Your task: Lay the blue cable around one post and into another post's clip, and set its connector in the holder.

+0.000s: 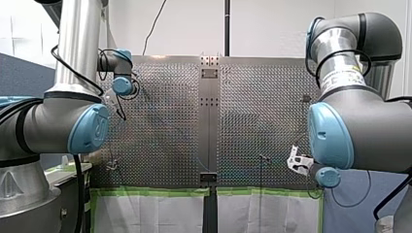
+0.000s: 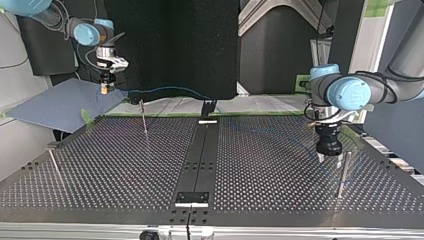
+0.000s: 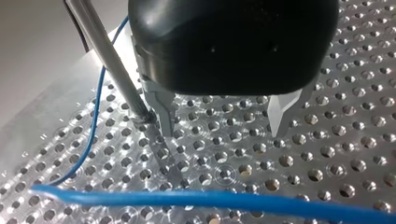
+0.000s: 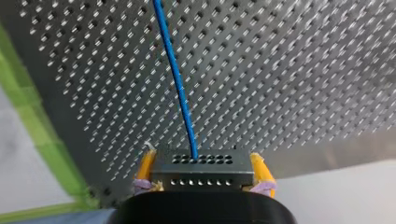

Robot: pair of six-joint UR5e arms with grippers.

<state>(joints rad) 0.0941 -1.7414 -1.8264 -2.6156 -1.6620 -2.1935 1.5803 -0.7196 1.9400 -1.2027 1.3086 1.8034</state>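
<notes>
A: right gripper status?
B: upper left of the top view. Yellow pads clamped on the black connector. The blue cable runs out of it over the perforated table.
A: left gripper?
B: right side of the top view. Spread wide, empty, low over the table, just beside a post. Cable crosses ahead of it, no contact.

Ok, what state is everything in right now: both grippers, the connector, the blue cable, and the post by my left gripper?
Left gripper: open, empty.
Right gripper: shut on the connector.
Connector: clamped between the yellow pads, not in a holder.
Blue cable: runs from the connector, lies loose on the table.
Post: upright beside the left gripper; the cable passes it, wrap unclear.
</notes>
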